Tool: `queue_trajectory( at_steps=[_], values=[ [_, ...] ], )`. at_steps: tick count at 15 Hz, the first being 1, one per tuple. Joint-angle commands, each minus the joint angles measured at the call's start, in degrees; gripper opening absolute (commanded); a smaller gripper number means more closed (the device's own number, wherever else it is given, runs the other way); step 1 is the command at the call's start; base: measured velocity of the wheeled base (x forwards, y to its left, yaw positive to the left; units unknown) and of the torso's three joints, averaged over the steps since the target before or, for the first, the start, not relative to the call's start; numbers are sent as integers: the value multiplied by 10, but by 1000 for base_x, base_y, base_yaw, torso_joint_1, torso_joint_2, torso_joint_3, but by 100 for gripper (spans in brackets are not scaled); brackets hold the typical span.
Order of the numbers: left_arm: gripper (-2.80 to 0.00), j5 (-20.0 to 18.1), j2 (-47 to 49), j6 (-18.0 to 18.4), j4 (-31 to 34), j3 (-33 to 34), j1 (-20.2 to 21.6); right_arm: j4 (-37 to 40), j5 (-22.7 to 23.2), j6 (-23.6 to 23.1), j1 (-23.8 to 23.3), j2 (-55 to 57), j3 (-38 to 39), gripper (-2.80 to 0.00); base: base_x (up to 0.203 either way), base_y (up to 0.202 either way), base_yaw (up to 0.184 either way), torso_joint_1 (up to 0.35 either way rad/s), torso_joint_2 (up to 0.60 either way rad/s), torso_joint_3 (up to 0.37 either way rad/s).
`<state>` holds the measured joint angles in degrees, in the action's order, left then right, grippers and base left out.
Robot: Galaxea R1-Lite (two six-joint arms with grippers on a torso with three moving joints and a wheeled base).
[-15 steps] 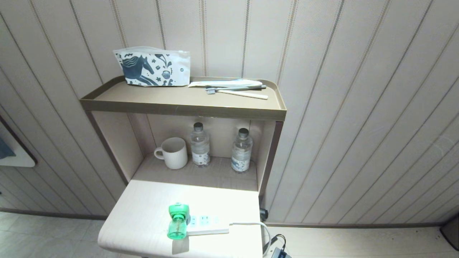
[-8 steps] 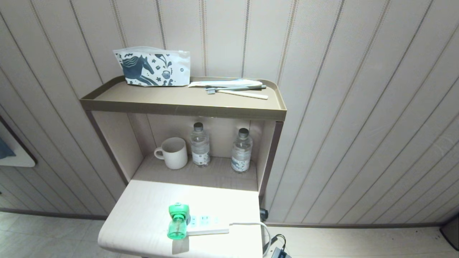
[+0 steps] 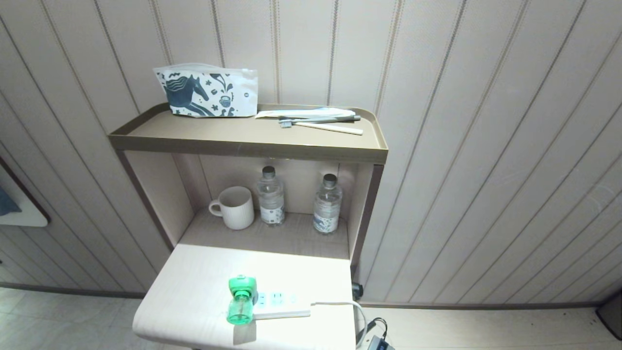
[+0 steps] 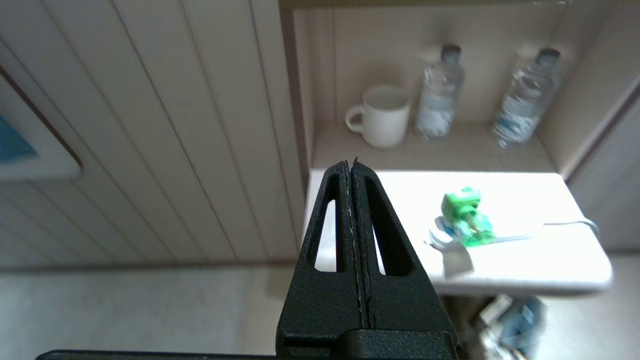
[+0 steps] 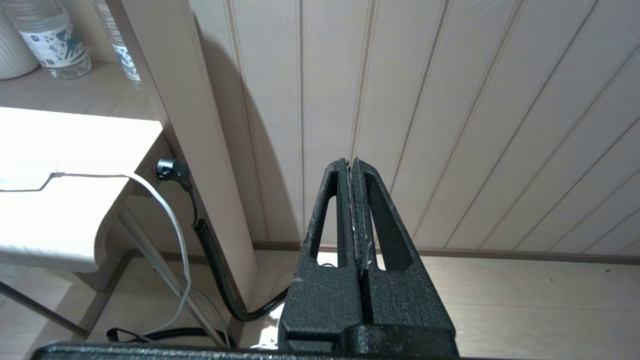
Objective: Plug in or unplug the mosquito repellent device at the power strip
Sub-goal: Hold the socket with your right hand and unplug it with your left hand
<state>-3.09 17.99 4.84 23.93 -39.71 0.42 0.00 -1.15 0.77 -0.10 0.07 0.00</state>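
Note:
The mosquito repellent device [image 3: 240, 300], a small green bottle with a green head, sits at the left end of the white power strip [image 3: 282, 302] on the pale tabletop [image 3: 194, 291], near its front edge. I cannot tell whether its pins are in a socket. In the left wrist view the device [image 4: 464, 216] and the strip [image 4: 442, 237] appear blurred. My left gripper [image 4: 351, 162] is shut and empty, off the table's left edge and short of the device. My right gripper [image 5: 349, 162] is shut and empty, facing the panelled wall to the right of the table. Neither arm shows in the head view.
A white mug [image 3: 234, 207] and two clear water bottles [image 3: 271, 197] [image 3: 327, 204] stand in the niche behind the tabletop. The top shelf [image 3: 243, 136] carries a pouch [image 3: 206, 91] and toothbrushes [image 3: 318, 121]. The strip's white cable [image 3: 340, 305] drops off the table's right side.
The head view is unchanged: the device, the strip and the shelf items have not moved, and no arm has come into it.

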Motion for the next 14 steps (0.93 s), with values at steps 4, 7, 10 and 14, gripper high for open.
queue_trajectory(
  at_steps=[4, 7, 10, 14],
  values=[
    [-280, -57, 351, -71, 294, -329, -12, 0, 0, -1, 0, 1, 0, -280, 0, 0, 0, 0, 0, 0],
    [-280, -101, 477, -167, 472, -452, -120, 0, 1, -1, 0, 1, 0, -280, 0, 0, 0, 0, 0, 0],
    [-280, -57, 561, -312, 494, -458, -318, 0, 0, 0, 0, 1, 0, -280, 0, 0, 0, 0, 0, 0],
    [-280, 24, 713, -448, 449, -436, -452, -1, 0, 0, 0, 1, 0, -280, 0, 0, 0, 0, 0, 0]
  ],
)
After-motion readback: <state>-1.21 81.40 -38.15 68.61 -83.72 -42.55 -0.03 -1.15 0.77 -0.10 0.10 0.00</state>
